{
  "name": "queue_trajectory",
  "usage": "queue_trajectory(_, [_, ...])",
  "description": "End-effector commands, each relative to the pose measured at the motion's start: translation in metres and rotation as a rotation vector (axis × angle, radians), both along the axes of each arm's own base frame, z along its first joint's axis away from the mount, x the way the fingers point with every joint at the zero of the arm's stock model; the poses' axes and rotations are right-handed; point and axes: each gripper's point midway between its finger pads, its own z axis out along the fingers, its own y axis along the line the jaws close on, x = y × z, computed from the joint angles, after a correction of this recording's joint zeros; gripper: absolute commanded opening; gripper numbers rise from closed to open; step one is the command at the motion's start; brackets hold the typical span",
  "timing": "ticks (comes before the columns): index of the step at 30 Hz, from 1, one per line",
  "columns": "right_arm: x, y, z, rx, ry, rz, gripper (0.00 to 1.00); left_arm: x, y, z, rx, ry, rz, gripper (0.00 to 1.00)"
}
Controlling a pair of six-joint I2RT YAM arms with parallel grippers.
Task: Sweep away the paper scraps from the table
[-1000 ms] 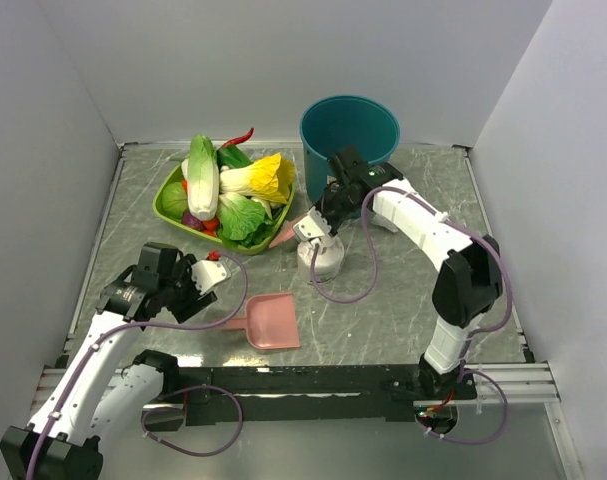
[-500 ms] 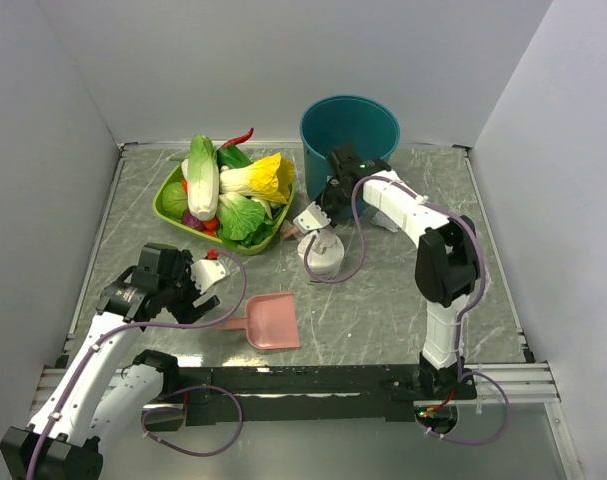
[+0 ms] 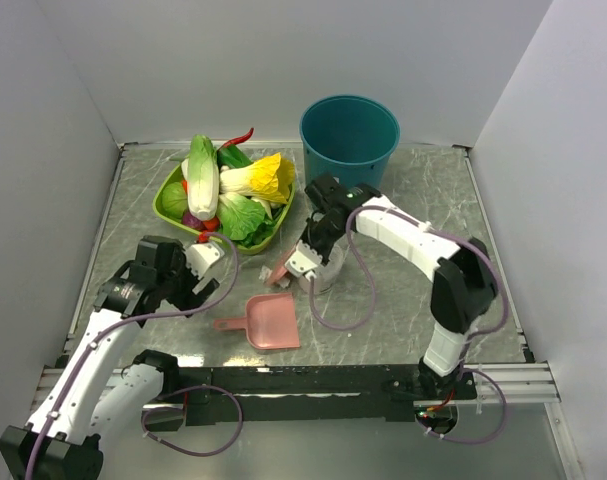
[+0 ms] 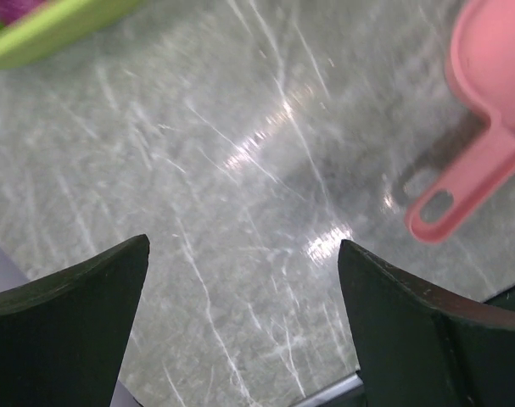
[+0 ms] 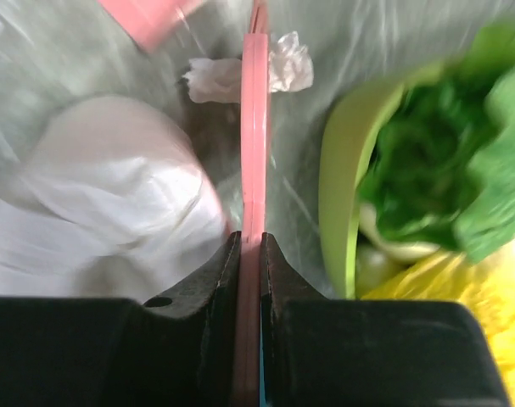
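Note:
My right gripper [image 3: 303,256] [image 5: 250,242] is shut on a thin pink sweeper [image 5: 254,127], seen edge-on. Its far end touches two crumpled white paper scraps [image 5: 213,78] [image 5: 291,64] on the grey marble table [image 3: 403,290]. In the top view the sweeper tip [image 3: 280,270] sits just left of the white tissue roll [image 3: 326,272]. The pink dustpan [image 3: 270,321] lies on the table nearer the front; its handle shows in the left wrist view [image 4: 473,174]. My left gripper [image 3: 199,270] [image 4: 240,254] is open and empty over bare table, left of the dustpan handle.
A green tray of vegetables [image 3: 171,205] stands at the back left; its rim is close to the left of the sweeper [image 5: 342,186]. A teal bucket [image 3: 349,135] stands at the back. The tissue roll [image 5: 113,191] is right beside my right gripper.
My right gripper has moved down and toward the front, beside the tissue roll, bringing the sweeper toward the dustpan. My left gripper has shifted slightly away from the front edge.

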Motion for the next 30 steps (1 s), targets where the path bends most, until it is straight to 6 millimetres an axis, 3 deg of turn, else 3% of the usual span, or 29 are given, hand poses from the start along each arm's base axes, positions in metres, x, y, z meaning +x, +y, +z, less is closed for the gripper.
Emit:
queue_trajectory(1, [-0.039,0.005,0.045,0.129,-0.011,0.056,0.00,0.024,-0.003,0.049,-0.078,-0.166,0.079,0.96])
queue_trajectory(5, [-0.035,0.019,0.095,0.279,0.031,-0.103,0.00,0.032,0.000,0.051,-0.081,-0.174,0.129,0.96])
queue_trajectory(6, [-0.031,0.025,0.119,0.356,0.004,-0.132,0.00,0.034,-0.001,0.049,-0.091,-0.162,0.139,0.96])
queue_trajectory(9, [-0.042,0.030,0.151,0.472,0.083,-0.239,0.00,0.035,-0.008,0.047,-0.108,-0.148,0.110,0.96])
queue_trajectory(14, [-0.086,0.000,0.165,0.483,0.220,-0.373,0.00,0.033,-0.023,0.052,-0.167,-0.101,0.055,0.96])
queue_trajectory(15, [-0.094,-0.009,0.163,0.468,0.233,-0.395,0.00,0.033,-0.025,0.052,-0.175,-0.096,0.051,0.96])
queue_trajectory(16, [-0.109,-0.022,0.147,0.415,0.281,-0.422,0.00,0.031,-0.030,0.053,-0.194,-0.090,0.030,0.96])
queue_trajectory(17, [-0.124,-0.034,0.154,0.422,0.305,-0.444,0.00,0.032,-0.031,0.054,-0.199,-0.091,0.026,0.96])
queue_trajectory(20, [-0.158,-0.057,0.143,0.383,0.449,-0.544,0.00,0.037,-0.030,0.054,-0.187,-0.096,0.034,0.96])
queue_trajectory(22, [-0.167,-0.068,0.129,0.345,0.518,-0.638,0.00,0.037,-0.029,0.053,-0.167,-0.097,0.009,0.97])
queue_trajectory(25, [-0.177,-0.082,0.114,0.284,0.517,-0.646,0.00,0.040,-0.029,0.050,-0.136,-0.094,-0.024,0.96])
queue_trajectory(27, [-0.187,-0.095,0.097,0.185,0.539,-0.656,0.00,0.040,-0.030,0.044,-0.127,-0.064,-0.045,0.96])
queue_trajectory(30, [-0.186,-0.110,0.065,0.049,0.537,-0.714,0.00,0.040,-0.032,0.036,-0.111,-0.020,-0.072,0.97])
